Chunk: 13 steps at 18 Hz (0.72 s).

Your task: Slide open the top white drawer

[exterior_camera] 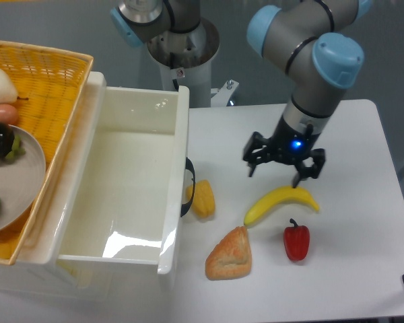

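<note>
At the left of the table (363, 269), the top white drawer (131, 195) stands pulled well out of its cabinet, its glossy cream tub facing up with nothing visible inside. Its black curved handle (188, 187) projects from the front wall, toward the items on the tabletop. Against the drawer's far side sits a yellow wicker basket (44, 87), which holds a grey plate (17, 178) and several fruits; only part of the basket is in view.

To the right of the drawer, the gripper (283, 163) hangs above the table, well apart from the handle, with a small blue light glowing on its body. Its two fingers point downward and are spread apart — nothing lies between them. The arm (316, 74) rises behind it to grey links with blue joint caps, and the robot's base column (178, 57) stands at the far edge of the table.

Below the gripper lies a banana (281, 204), well clear of the fingertips. A small yellow pepper (202, 198) rests just beside the handle. Nearer the front edge are a piece of bread (229, 254) and a red pepper (296, 241) — the two near one another but apart.
</note>
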Motion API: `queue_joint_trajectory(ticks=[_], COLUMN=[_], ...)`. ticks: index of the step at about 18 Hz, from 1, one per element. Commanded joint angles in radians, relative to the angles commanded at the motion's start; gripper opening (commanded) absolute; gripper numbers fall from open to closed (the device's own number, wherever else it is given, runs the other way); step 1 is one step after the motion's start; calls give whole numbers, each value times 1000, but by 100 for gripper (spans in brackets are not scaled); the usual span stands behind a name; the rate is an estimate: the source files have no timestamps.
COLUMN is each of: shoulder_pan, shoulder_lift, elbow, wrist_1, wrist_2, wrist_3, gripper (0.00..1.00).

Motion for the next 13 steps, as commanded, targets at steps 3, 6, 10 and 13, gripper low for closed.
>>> queue_joint_trajectory(ticks=[3,6,10,13], shoulder_pan=[29,74,110,110], shoulder_lift=[-32,-74,-104,-123], elbow=[0,0,6,6], wrist_1=[24,37,49,58], wrist_2=[77,130,137,180], wrist_3=[138,314,457,459], gripper=[100,100,100,100])
